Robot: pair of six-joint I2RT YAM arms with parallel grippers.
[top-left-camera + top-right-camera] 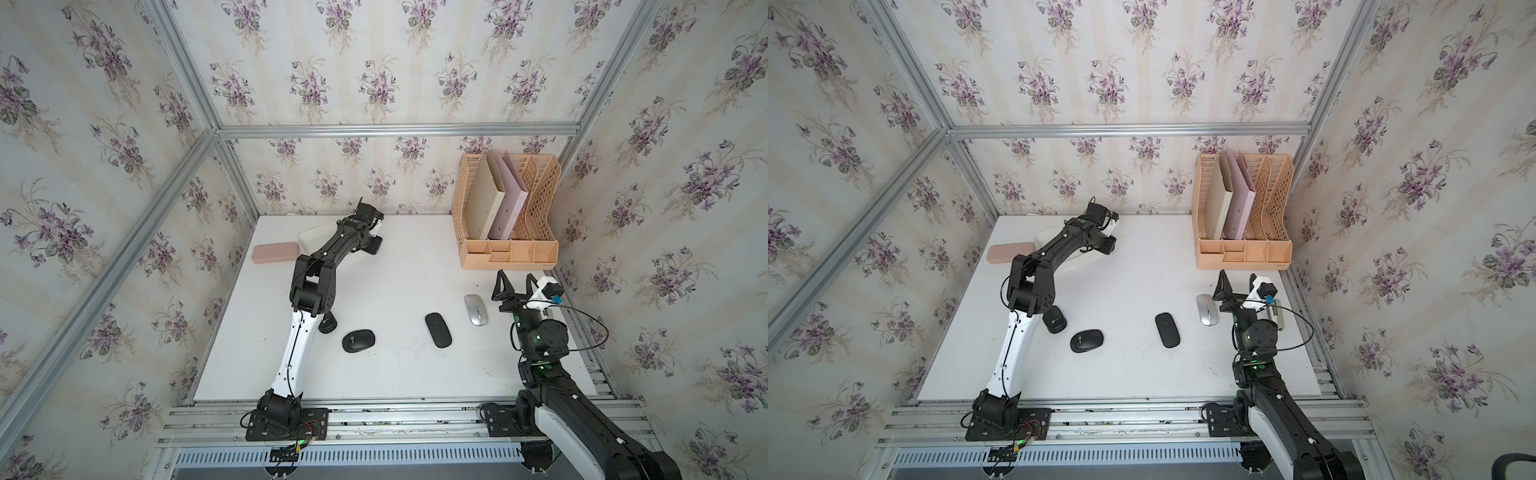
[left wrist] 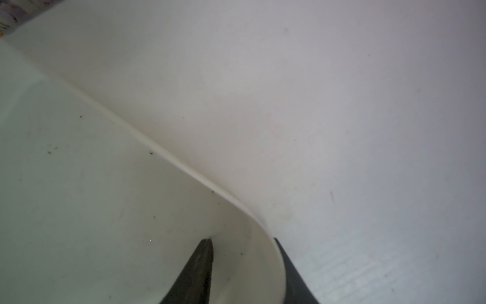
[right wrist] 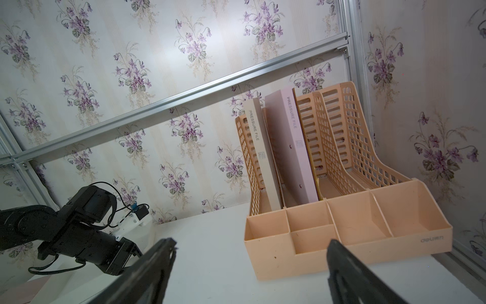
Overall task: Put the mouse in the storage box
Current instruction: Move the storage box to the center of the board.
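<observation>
The storage box [image 1: 312,238] is a shallow white tray at the back left, mostly covered by my left arm. In the left wrist view my left gripper [image 2: 241,240] straddles a rounded corner of its rim [image 2: 168,161]. One finger is inside and one against the outer wall, with a gap still showing, and it is closing. Several mice lie on the table: a rounded black mouse [image 1: 358,340], a slim black mouse [image 1: 438,330], a silver mouse [image 1: 476,310], and one half hidden by my left arm [image 1: 1054,319]. My right gripper [image 1: 516,280] hovers open and empty beside the silver mouse.
A peach lattice file rack [image 1: 509,212] with two folders stands at the back right, close ahead of my right gripper [image 3: 251,242]. A small pink case [image 1: 274,253] lies left of the box. Aluminium frame rails and papered walls close in the table.
</observation>
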